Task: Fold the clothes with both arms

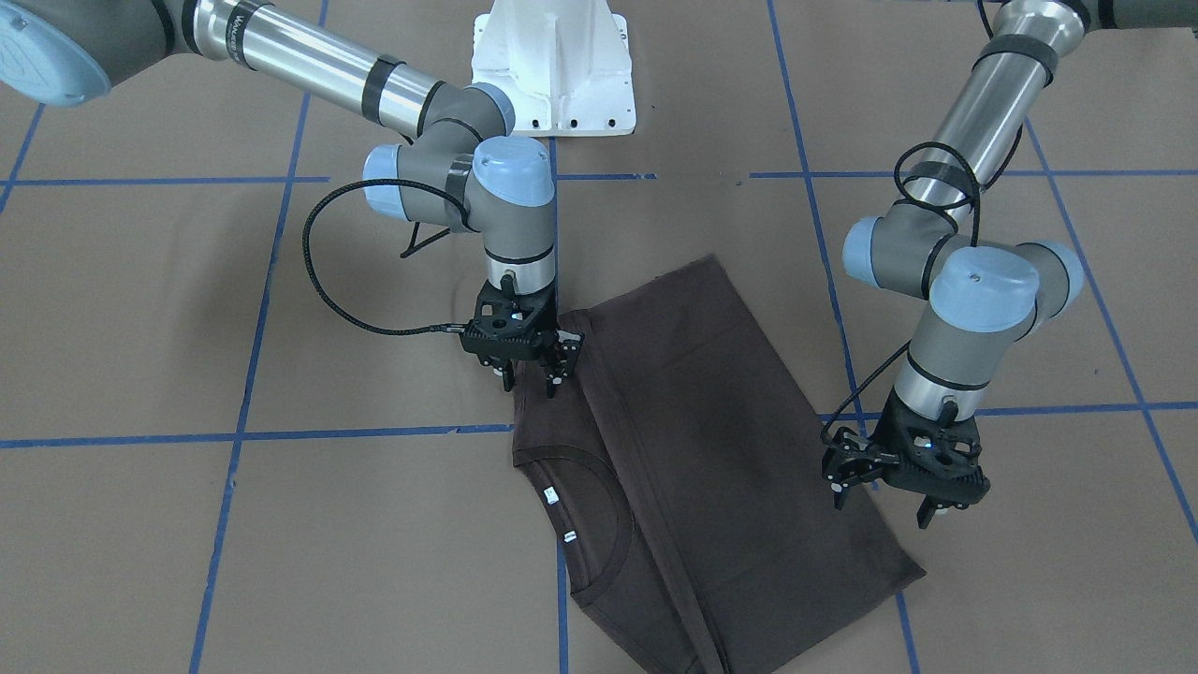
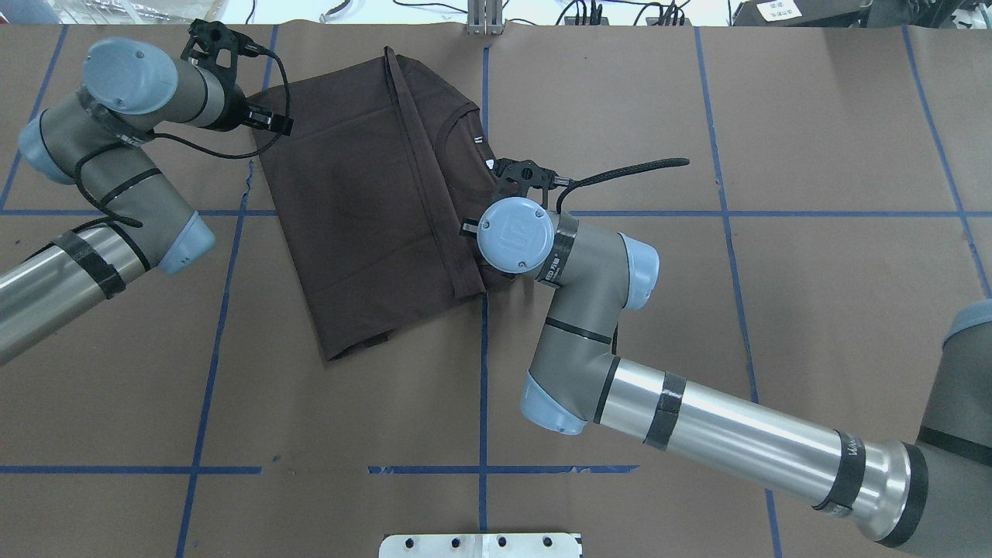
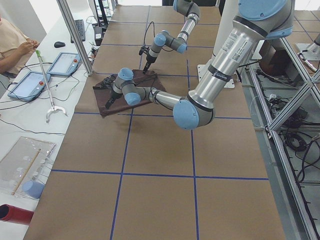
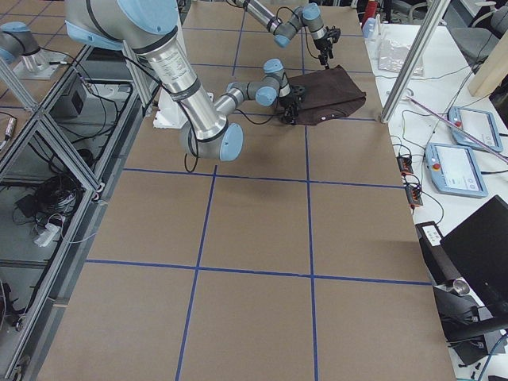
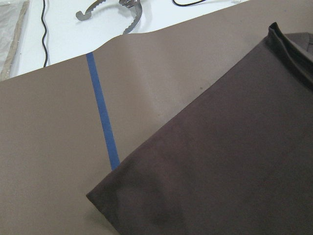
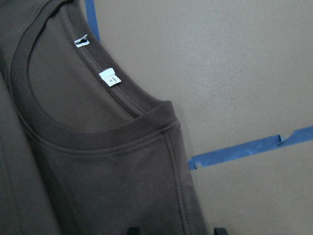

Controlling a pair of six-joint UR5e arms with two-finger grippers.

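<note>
The dark brown T-shirt (image 1: 693,449) lies folded lengthwise on the brown table, with its collar and white neck labels (image 6: 108,77) facing up. It also shows in the overhead view (image 2: 364,194). My right gripper (image 1: 531,379) is open just above the shirt's shoulder edge beside the collar. Its fingertips (image 6: 217,230) straddle that edge in the right wrist view. My left gripper (image 1: 884,504) is open just above the shirt's opposite side edge, near a corner (image 5: 98,196). Neither gripper holds cloth.
The white pedestal base (image 1: 552,75) stands at the robot's side of the table. Blue tape lines (image 1: 374,432) cross the brown surface. A metal post (image 3: 75,37), tablets (image 3: 30,82) and an operator are along the far table edge, behind the shirt.
</note>
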